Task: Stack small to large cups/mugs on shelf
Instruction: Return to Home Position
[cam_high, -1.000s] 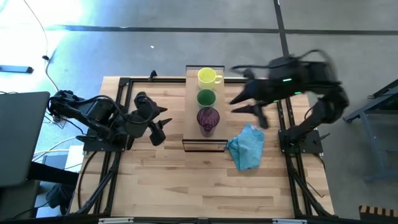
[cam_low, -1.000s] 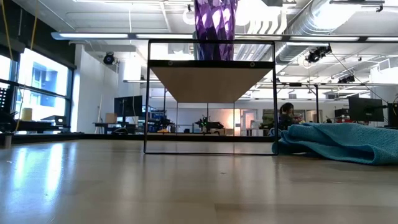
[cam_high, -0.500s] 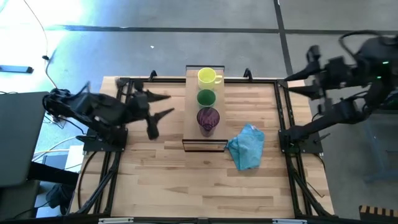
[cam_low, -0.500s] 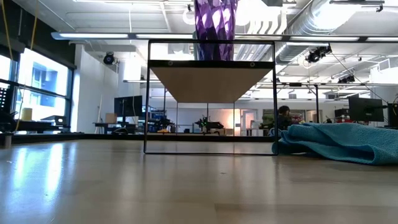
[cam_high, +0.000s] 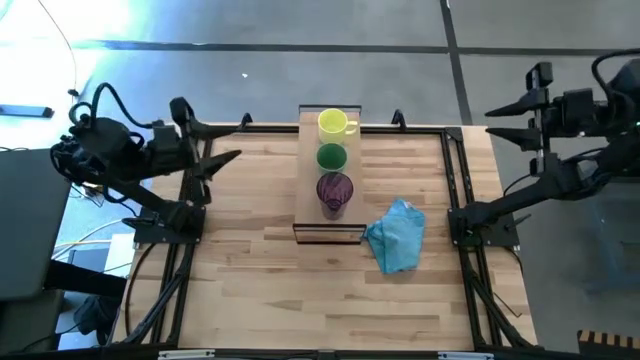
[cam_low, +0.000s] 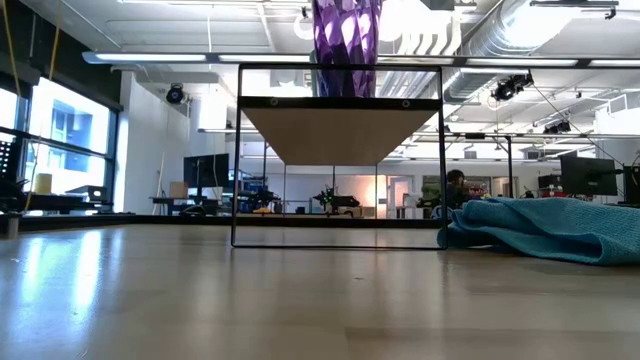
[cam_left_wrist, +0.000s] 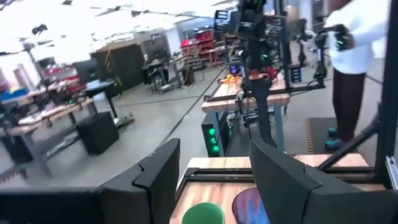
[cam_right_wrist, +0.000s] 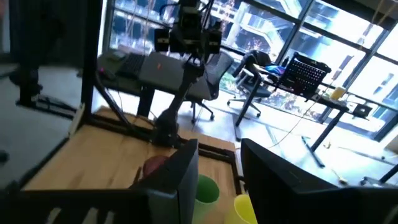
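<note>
- High view: the left hand (cam_high: 225, 142) hangs over the left edge of the worktop (cam_high: 300, 290). Its fingers are spread and hold nothing. It points toward the shelf (cam_high: 310, 215) but is well apart from it.
- Opposite, the right hand (cam_high: 490, 126) sits just beyond the worktop's right edge, fingers likewise spread and empty, aimed back across at the shelf.
- Wrist views agree: each shows two dark fingers apart with a bare gap between them, and the cups farther off.
- The shelf runs front to back along the middle of the worktop. All three vessels stand upright on it in one row, close together and not nested.
- Row order: the yellow mug (cam_high: 333, 123) is at the far end with its handle to the right, the green cup (cam_high: 332, 157) is in the middle, and the purple tumbler (cam_high: 334, 190) is nearest the front end.
- A blue cloth (cam_high: 397, 237) lies crumpled on the worktop just beside the shelf's front right corner, off the shelf.
- Low view: the tumbler stands on the shelf top and the cloth lies to the right. No arm is in frame.
- Left wrist view: a person (cam_left_wrist: 354, 56) stands in the room beyond, away from the worktop.
- Judgement: placement looks complete, and the step in hand is parking both arms at rest.
- Next move calls for no grasp. Each arm only needs to fold to its rest pose, staying wide of the shelf so the row is not knocked.
</note>
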